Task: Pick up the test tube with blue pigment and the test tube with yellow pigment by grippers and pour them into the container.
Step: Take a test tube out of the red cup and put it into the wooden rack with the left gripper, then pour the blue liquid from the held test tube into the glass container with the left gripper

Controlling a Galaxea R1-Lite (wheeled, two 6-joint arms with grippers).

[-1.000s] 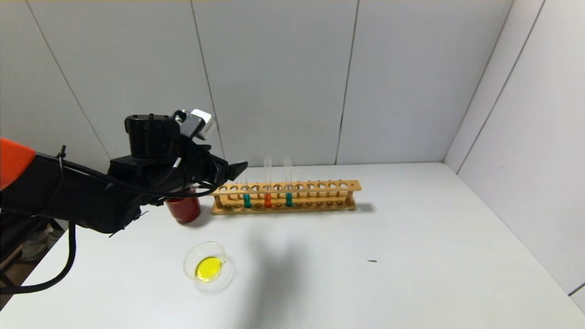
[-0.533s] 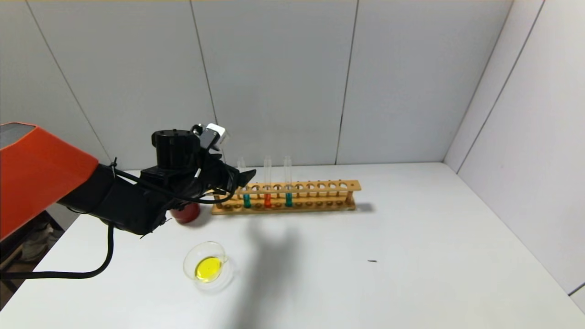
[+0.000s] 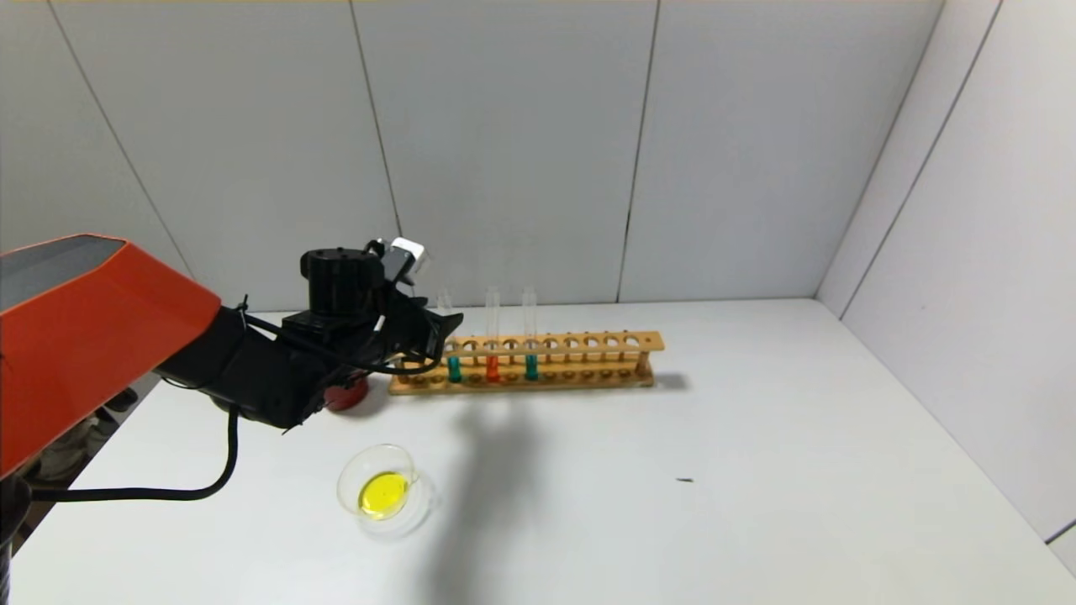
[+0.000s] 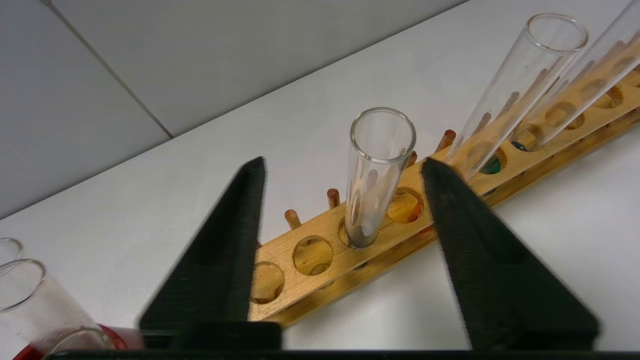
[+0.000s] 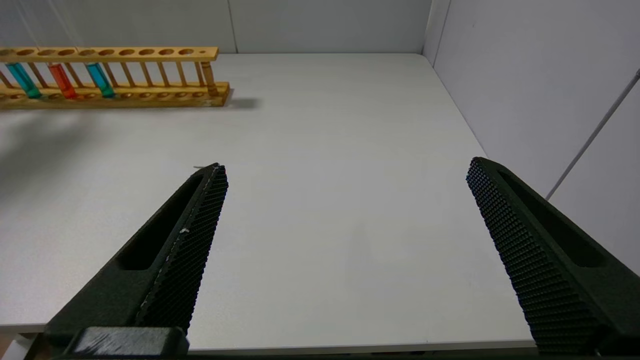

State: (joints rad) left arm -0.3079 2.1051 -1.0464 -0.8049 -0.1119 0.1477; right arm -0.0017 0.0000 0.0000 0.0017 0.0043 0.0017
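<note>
The test tube with blue pigment (image 3: 454, 353) stands upright in the wooden rack (image 3: 588, 360) at the back of the white table (image 3: 756, 470), in the leftmost filled hole. An orange-liquid tube (image 3: 492, 349) is next to its right and another blue-green tube (image 3: 530, 346) beyond that; which of the two bluish ones is the truer blue I cannot tell. The left gripper (image 3: 441, 329) hangs at the rack's left end, level with the tube's upper part. In the left wrist view its two black fingers (image 4: 220, 255) are spread apart, with the clear tube (image 4: 375, 170) between them and touching neither. A dark red cup (image 3: 340, 393) sits on the table under that arm, just left of the rack, and glass tube rims (image 4: 20, 285) show above it in the left wrist view. The container (image 3: 382, 489), a low clear dish, lies near the front left of the table, well apart from the rack, with a pool of yellow liquid in it. The right gripper (image 5: 345, 175) is held off to the right over bare table, far from the rack, its fingers wide apart and holding nothing
</note>
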